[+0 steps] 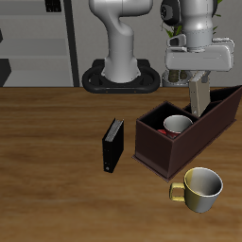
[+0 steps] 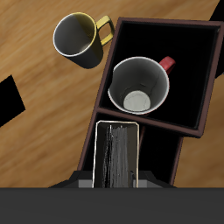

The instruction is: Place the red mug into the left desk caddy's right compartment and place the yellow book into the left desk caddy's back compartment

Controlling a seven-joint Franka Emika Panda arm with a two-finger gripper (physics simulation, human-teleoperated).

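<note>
The left desk caddy is a dark brown box with a black inside. The red mug stands upright in its large square compartment, and in the wrist view its red handle shows. My gripper is shut on the yellow book, a thin pale book held upright on edge. The book hangs over the caddy, just behind the mug, with its lower end near the rim. In the wrist view the book is over the narrower section across the partition from the mug.
A yellow and white mug stands on the table near the front edge, close to the caddy's front end; it also shows in the wrist view. A black book stands upright beside the caddy. The robot's base is at the back.
</note>
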